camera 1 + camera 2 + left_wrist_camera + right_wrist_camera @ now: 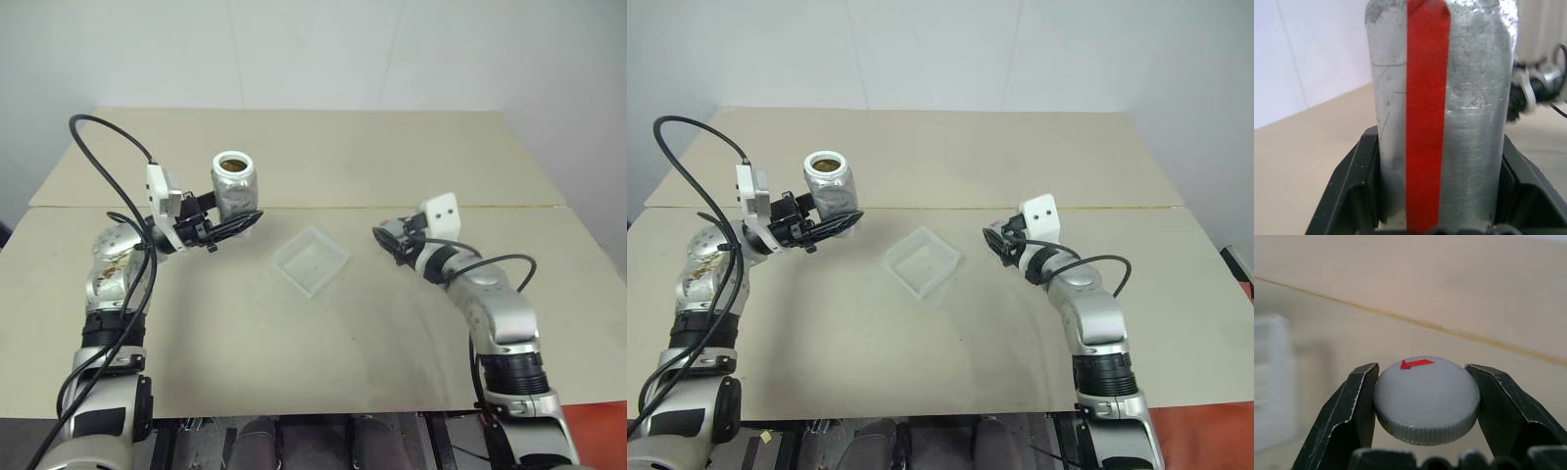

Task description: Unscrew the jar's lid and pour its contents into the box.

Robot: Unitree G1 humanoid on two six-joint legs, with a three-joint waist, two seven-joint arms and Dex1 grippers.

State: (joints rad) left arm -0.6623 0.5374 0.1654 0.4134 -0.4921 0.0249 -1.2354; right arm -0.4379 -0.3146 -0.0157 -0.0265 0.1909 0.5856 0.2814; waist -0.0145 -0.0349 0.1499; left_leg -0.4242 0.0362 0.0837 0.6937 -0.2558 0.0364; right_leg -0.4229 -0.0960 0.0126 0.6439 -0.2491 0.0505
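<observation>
The left end effector (pixel 238 226) pinches the open silvery jar with its red stripe (pixel 235 188) above the bench (pixel 392 147), at ten o'clock from the clear square box (pixel 310 259), while the right end effector (pixel 1422 404) clamps the grey lid (pixel 1426 400); tipping early would spill the brown contents (pixel 233 164) short of it.

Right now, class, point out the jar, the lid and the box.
jar (pixel 235 186), left eye view, silvery side wall.
lid (pixel 1426 396), right wrist view, flat top.
box (pixel 334 250), left eye view, right rim.

Open silvery jar (pixel 235 186) upright left of clear box (pixel 310 260).
</observation>
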